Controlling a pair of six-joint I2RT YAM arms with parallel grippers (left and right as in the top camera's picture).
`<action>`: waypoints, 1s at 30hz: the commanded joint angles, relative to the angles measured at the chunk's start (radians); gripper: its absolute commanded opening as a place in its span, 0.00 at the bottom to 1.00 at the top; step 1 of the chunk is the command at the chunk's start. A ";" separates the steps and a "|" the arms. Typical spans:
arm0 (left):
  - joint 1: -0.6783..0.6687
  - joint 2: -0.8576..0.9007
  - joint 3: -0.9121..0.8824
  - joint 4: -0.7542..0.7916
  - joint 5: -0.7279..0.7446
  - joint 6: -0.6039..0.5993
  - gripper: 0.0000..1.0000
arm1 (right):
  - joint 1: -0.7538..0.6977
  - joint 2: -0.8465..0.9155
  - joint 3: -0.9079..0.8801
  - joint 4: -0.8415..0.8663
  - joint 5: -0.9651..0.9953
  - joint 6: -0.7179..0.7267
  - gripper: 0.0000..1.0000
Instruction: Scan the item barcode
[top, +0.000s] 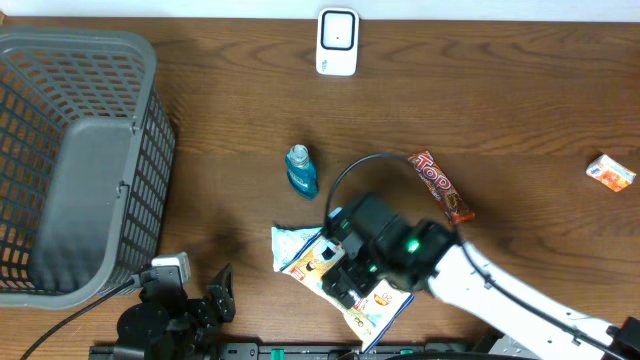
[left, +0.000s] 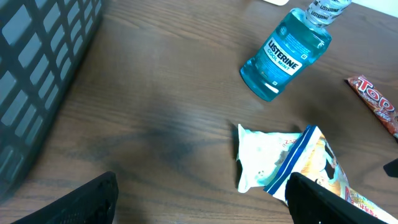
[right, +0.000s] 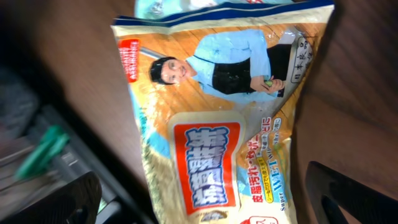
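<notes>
brown wood-grain worktop (top: 230, 120), contents as follows.
grey plastic basket (top: 150, 150): far left, upright.
white barcode scanner (top: 337, 42): back edge, centre.
blue mouthwash bottle (top: 302, 170): standing upright near the middle.
red chocolate bar (top: 441, 187): lying to the right of the bottle, apart from it.
small orange and white box (top: 611, 171): far right, alone.
wet-wipe pack (top: 295, 245): flat on the worktop at front centre, printed face up, well apart from the scanner, its middle partly hidden beneath the right arm in the overhead view.
right end effector (right: 199, 177): directly above the pack, fingers (right: 62, 199) spread wide to either side of it, pinching nothing.
left end effector (left: 199, 196): front left, near the basket, fingers spread, empty, the pack's white end just ahead of it.
</notes>
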 joint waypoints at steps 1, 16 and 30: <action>0.004 -0.001 0.000 -0.001 0.005 0.012 0.86 | 0.127 0.039 0.013 0.013 0.299 0.195 0.99; 0.004 -0.001 0.000 -0.001 0.005 0.012 0.86 | 0.349 0.277 0.014 0.036 0.440 0.373 0.99; 0.004 -0.001 0.000 -0.001 0.005 0.012 0.86 | 0.346 0.552 0.100 -0.116 0.449 0.547 0.28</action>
